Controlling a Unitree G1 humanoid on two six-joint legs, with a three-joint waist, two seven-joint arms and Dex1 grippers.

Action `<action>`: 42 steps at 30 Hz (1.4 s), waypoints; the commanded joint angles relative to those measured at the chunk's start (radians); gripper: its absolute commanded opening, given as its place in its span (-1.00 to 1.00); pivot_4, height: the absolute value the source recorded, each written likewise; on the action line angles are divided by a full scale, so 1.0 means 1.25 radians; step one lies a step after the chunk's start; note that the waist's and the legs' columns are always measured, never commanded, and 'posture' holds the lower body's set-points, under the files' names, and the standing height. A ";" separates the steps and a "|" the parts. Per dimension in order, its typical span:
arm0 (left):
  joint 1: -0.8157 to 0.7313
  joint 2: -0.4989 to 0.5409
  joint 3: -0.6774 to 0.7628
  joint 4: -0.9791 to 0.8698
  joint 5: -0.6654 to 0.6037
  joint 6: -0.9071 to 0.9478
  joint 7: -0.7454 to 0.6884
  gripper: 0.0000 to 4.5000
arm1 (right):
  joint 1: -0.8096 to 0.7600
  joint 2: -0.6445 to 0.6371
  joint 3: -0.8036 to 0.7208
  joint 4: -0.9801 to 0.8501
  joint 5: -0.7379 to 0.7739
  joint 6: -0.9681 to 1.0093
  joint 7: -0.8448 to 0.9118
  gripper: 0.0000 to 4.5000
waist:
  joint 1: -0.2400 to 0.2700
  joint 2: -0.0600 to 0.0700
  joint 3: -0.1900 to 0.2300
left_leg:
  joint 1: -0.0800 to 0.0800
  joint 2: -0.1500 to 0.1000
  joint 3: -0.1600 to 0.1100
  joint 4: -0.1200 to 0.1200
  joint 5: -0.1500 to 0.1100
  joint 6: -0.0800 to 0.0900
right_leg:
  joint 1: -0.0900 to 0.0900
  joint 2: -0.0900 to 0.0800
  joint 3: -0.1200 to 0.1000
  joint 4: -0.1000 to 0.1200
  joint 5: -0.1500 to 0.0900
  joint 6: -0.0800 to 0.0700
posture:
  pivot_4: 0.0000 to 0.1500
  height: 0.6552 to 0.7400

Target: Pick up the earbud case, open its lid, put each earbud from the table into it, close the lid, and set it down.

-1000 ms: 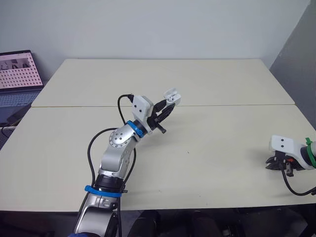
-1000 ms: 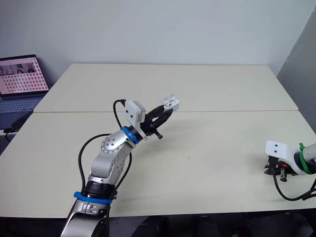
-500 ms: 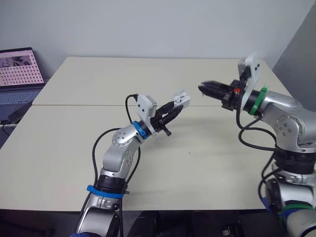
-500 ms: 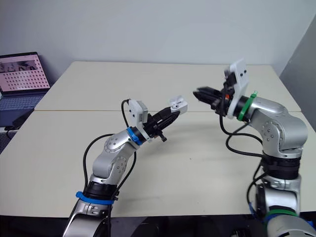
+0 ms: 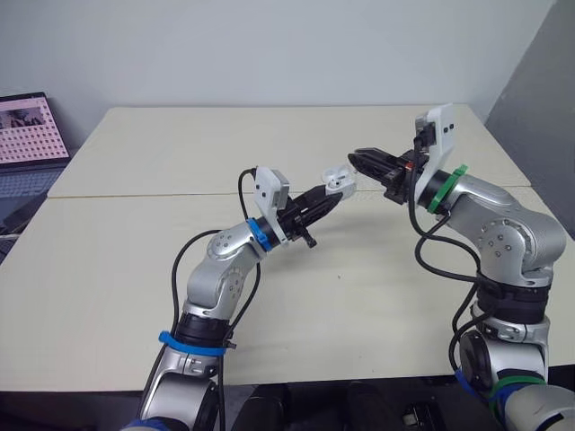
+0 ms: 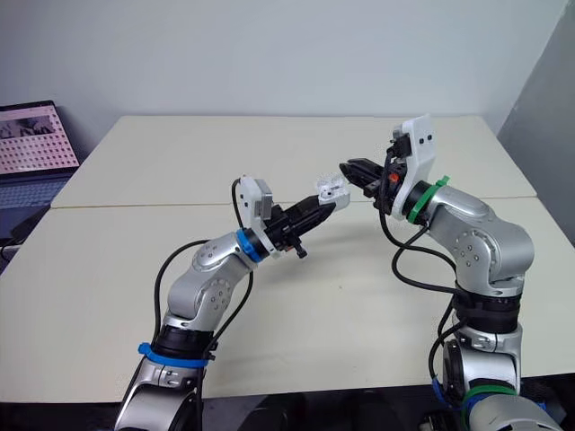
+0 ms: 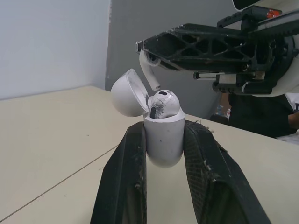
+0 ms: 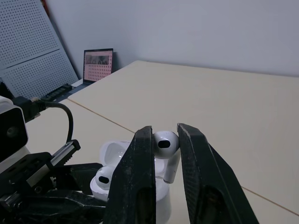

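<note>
My left gripper [image 5: 325,195] is shut on the body of the white earbud case [image 5: 339,182] and holds it above the middle of the table. The case's lid [image 7: 127,93] is swung open, and one earbud [image 7: 163,102] sits in the case. My right gripper [image 5: 359,158] reaches in from the right, its tips just above the open case. It is shut on the second earbud [image 8: 164,142], whose stem [image 7: 149,72] hangs down close over the case's open top.
The cream table [image 5: 269,135] has a seam across its middle. An open laptop [image 5: 22,121] stands off its far left corner. A grey panel [image 5: 539,81] rises beyond the right edge.
My right arm rose from the table's front right edge and swung in to the case, carrying an earbud. The left gripper with the case shifted slightly right.
</note>
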 commanded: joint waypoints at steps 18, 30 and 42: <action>-0.018 -0.006 0.014 -0.026 -0.004 -0.022 0.020 -0.67 | 0.058 -0.047 0.097 -0.066 -0.028 -0.116 -0.008 -0.84 | 0.000 0.000 0.000 | 0.000 0.000 0.000 0.000 0.000 0.000 | 0.000 0.000 0.000 0.000 0.000 0.000 | 1.00 1.00; -0.019 -0.010 0.014 -0.027 -0.003 -0.025 0.020 -0.67 | 0.094 -0.072 0.148 -0.072 -0.083 -0.226 0.001 -0.84 | 0.000 0.000 0.000 | 0.000 0.000 0.000 0.000 0.000 0.000 | 0.000 0.000 0.000 0.000 0.000 0.000 | 1.00 1.00; -0.019 -0.013 0.013 -0.025 0.001 -0.027 0.016 -0.67 | 0.085 -0.066 0.113 -0.098 -0.010 -0.195 0.007 -0.08 | 0.000 0.000 0.000 | 0.000 0.000 0.000 0.000 0.000 0.000 | 0.000 0.000 0.000 0.000 0.000 0.000 | 1.00 1.00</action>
